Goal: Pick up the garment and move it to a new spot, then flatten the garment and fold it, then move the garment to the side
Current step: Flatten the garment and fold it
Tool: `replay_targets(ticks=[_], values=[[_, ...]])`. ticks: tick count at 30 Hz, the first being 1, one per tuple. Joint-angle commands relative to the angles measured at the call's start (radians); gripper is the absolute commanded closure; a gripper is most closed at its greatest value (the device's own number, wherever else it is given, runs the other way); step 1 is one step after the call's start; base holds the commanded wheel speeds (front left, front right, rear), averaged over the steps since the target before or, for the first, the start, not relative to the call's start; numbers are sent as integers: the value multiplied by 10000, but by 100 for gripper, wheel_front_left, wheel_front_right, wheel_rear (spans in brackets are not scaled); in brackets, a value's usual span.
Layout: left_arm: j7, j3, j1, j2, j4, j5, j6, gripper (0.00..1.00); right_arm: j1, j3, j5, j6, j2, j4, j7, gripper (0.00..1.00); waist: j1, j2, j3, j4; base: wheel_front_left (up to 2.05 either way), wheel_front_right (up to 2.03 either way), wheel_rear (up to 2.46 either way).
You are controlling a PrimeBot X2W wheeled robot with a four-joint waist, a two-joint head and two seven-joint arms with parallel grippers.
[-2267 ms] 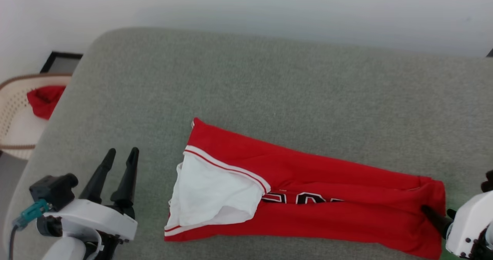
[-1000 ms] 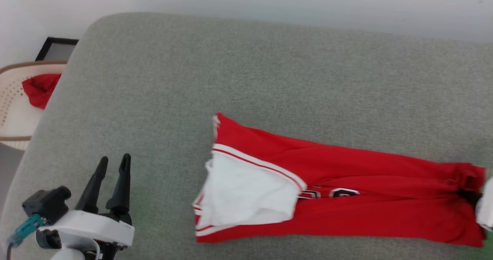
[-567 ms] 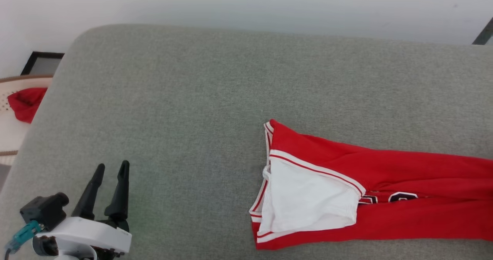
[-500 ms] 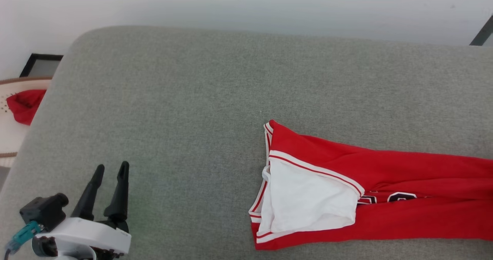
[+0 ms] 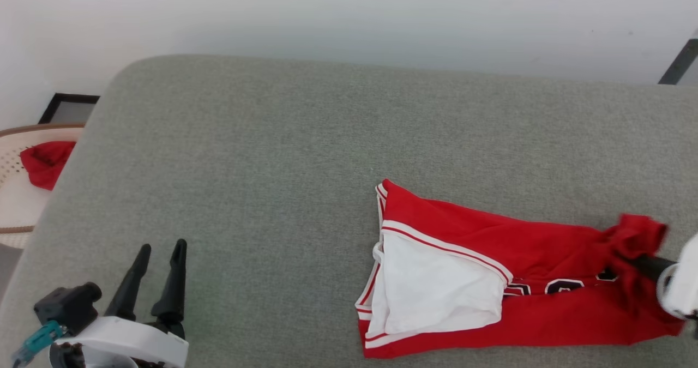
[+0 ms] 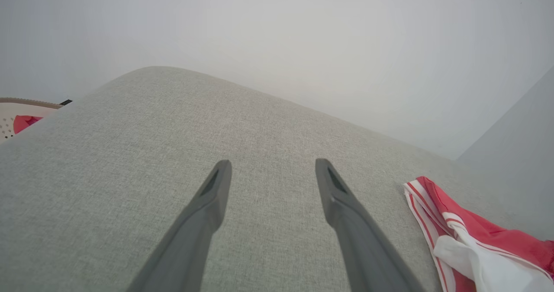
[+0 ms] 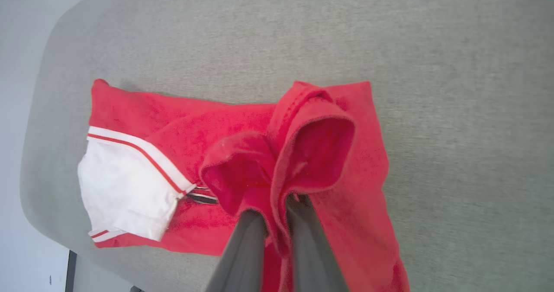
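The garment (image 5: pixel 491 248), a red T-shirt folded into a long strip, lies on the right part of the grey cushion (image 5: pixel 272 139), its white sleeve (image 5: pixel 436 286) on top at the left end. My right gripper (image 5: pixel 639 262) is shut on the garment's right end, which is raised and bunched. In the right wrist view the two fingers (image 7: pixel 246 240) pinch a red fold of the garment (image 7: pixel 173 127), and the right gripper (image 7: pixel 277 212) sits at its near edge. My left gripper (image 5: pixel 161 248) stands open and empty at the lower left, well clear of the garment (image 6: pixel 458 244); the left gripper (image 6: pixel 272 166) hovers over bare cushion.
A cream lattice basket (image 5: pixel 13 204) with a small red cloth (image 5: pixel 43 163) stands beyond the cushion's left edge, beside a black frame (image 5: pixel 68 106) on the floor. A white wall runs behind. A dark bar (image 5: pixel 676 62) shows at the top right.
The right gripper has lifted the garment's right end and drawn it leftward, so it bunches up. The left gripper's fingers have spread a little. The camera has shifted.
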Motion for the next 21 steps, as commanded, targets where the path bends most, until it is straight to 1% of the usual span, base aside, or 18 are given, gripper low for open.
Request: replay_targets(ticks=[1,5,8,12,16,21], values=[[-2,-24,101,-25,8,-20,-28,0,153,133,148,-10,267,-292,115,100,0,0,-93,122,0,0,0],[-2,-122,61,-80,43,-29,-28,0,170,583,179,-10,1049,-945,367,100,0,0,-187,335,0,0,0],[-2,-235,4,-135,88,-33,-28,0,-37,924,191,-10,1638,-1070,321,100,0,0,-228,498,0,0,0],[-2,-366,-143,-205,145,-83,-28,0,-287,1424,-22,-9,2195,-958,73,100,0,0,-206,725,0,0,0],[-2,-441,-222,-282,205,-104,-29,0,-561,2059,-192,-9,2526,-584,-394,100,0,0,-154,888,0,0,0],[-2,-553,-347,-382,273,-114,-29,0,-823,2957,-342,-9,2647,78,-1037,100,0,0,-91,1070,0,0,0]])
